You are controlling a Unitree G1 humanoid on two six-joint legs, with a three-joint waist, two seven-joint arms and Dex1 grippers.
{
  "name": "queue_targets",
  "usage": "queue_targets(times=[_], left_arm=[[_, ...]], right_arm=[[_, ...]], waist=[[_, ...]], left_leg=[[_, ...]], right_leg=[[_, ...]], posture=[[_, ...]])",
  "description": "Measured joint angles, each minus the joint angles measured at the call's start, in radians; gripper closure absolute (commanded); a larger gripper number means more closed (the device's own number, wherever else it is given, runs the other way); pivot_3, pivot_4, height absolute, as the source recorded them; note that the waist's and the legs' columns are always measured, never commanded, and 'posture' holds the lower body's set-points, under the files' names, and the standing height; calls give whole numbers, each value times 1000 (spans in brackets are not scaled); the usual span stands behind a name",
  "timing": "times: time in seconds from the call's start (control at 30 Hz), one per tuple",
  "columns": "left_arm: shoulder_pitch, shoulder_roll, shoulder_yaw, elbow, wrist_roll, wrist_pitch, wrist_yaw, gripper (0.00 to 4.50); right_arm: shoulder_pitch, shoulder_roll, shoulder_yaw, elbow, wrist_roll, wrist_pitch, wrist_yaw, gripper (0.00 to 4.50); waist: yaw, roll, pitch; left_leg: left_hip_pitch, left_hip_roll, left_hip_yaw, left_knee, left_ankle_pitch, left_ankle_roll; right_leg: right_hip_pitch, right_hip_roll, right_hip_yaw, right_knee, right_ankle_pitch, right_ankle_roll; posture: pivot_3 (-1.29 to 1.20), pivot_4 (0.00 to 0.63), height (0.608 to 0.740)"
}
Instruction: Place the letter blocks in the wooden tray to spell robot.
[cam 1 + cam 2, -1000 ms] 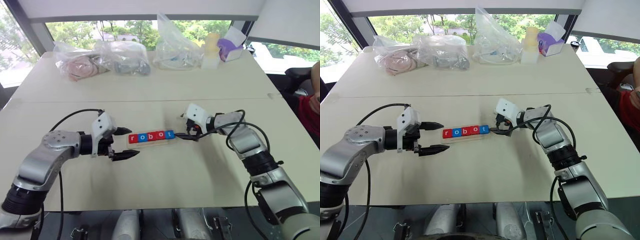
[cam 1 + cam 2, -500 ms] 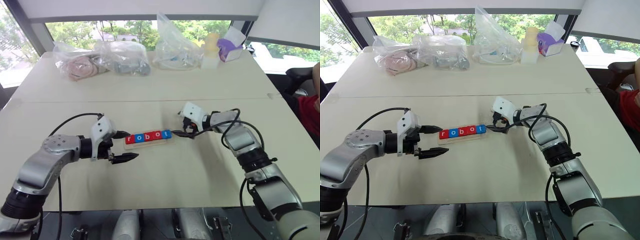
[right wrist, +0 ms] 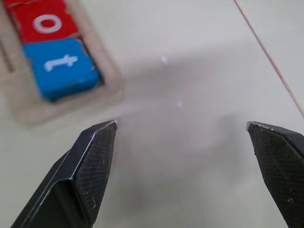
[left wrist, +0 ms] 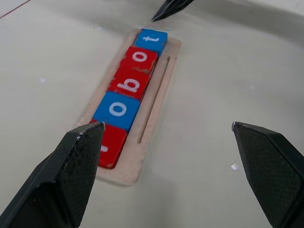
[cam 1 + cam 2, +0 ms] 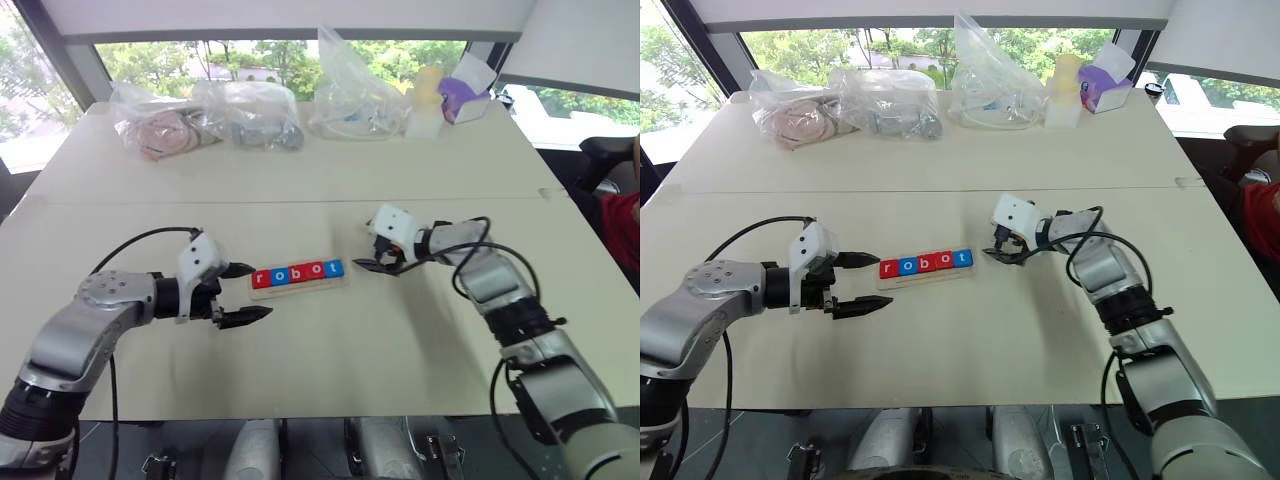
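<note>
Five letter blocks [image 5: 297, 272] lie in a row in the wooden tray [image 5: 300, 288] at mid-table, reading r, o, b, o, t: red, blue, red, red, blue. My left gripper [image 5: 258, 291] is open beside the tray's left end, one fingertip close to the r block; the left wrist view has the row [image 4: 128, 88] running away between the wide-apart fingers of the left gripper [image 4: 167, 125]. My right gripper [image 5: 368, 258] hangs open just off the tray's right end, apart from it. In the right wrist view the blue t block [image 3: 61, 66] lies beyond the open right gripper [image 3: 181, 123].
Several clear plastic bags [image 5: 250, 112] line the table's far edge, with a pale bottle [image 5: 423, 98] and a purple tissue box [image 5: 461, 95] at the far right. A person's red sleeve [image 5: 622, 225] shows at the right edge. A seam [image 5: 300, 201] crosses the table behind the tray.
My right gripper has drawn back a little from the tray's right end, where its fingertip was at the t block. The left gripper has hardly moved.
</note>
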Motion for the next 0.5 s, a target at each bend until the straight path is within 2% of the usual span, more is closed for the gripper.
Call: queue_targets(times=[0.2,0.5], left_arm=[[-1,1,-1,-2,0,0,-2,0],[-12,1,-2,-2,0,0,-3,0]], right_arm=[[54,13,2,-154,50,121,10,45],[58,54,35,-142,48,128,-25,45]], waist=[[-4,0,0],[-3,0,0]], left_leg=[[1,1,0,0,0,0],[1,0,0,0,0,0]], right_leg=[[0,1,0,1,0,0],[0,1,0,1,0,0]], posture=[[0,150,735],[0,150,735]])
